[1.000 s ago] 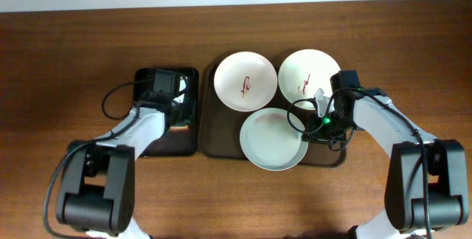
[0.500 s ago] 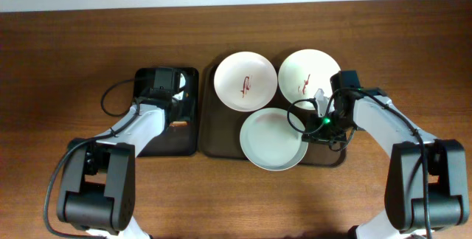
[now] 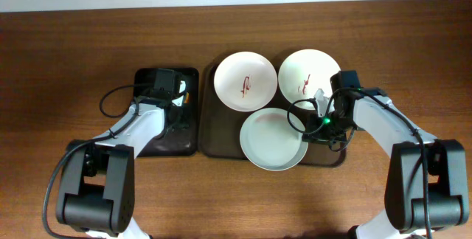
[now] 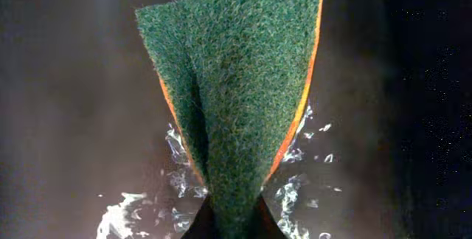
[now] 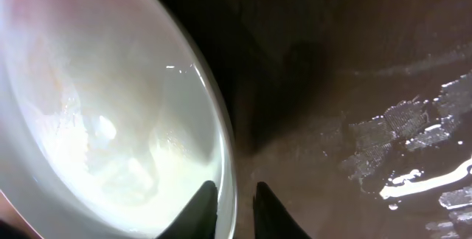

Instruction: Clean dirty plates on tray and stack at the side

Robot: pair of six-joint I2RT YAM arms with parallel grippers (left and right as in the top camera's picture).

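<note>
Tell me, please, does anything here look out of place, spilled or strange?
Two things. The sponge is pinched into a fold by the left end effector, with water splashes on the black tray below. The near plate overhangs the brown tray at its front edge.

three plates (image 3: 245,81) on tray (image 3: 220,132) | side tray (image 3: 186,141) left of it | sponge (image 4: 236,99) over side tray

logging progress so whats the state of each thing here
sponge, folded, pinched
near plate, faint pink haze
far left plate, red smear
far right plate, red smear
black tray, wet
left gripper, jaws shut on sponge
right gripper, jaws slightly open around near plate rim
</note>
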